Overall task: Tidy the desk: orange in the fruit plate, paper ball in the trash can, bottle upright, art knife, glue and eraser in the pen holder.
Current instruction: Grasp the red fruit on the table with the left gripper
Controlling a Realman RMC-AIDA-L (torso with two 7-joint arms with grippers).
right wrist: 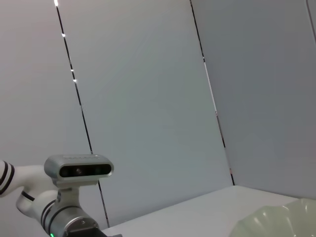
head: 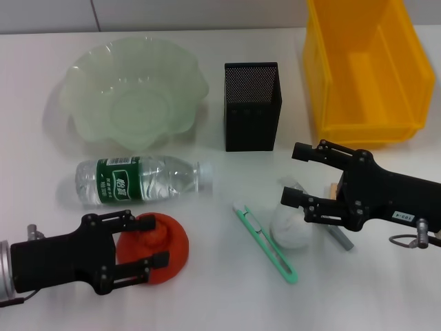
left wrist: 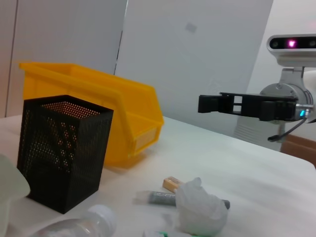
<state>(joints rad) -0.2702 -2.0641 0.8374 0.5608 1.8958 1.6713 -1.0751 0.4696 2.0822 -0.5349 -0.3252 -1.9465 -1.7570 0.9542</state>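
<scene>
The red-orange orange [head: 177, 249] lies on the white desk [head: 213, 296] at the front left. My left gripper [head: 160, 242] is open, its fingers straddling the orange's left part. The bottle [head: 138, 181] lies on its side behind it. At the right, my right gripper [head: 289, 174] hovers open over the white paper ball [head: 291, 227]. The mint-green art knife [head: 265, 243] lies left of the ball. Right of the ball lies the grey glue [head: 340, 238], and the tan eraser [head: 333, 189] is partly hidden by the arm. The left wrist view shows the ball [left wrist: 200, 213], glue [left wrist: 160, 198] and eraser [left wrist: 173, 183].
The pale-green fruit plate [head: 134, 89] stands at the back left. The black mesh pen holder [head: 251, 107] is at the back middle and the yellow trash can [head: 365, 69] at the back right. My left wrist camera [right wrist: 79, 170] appears in the right wrist view.
</scene>
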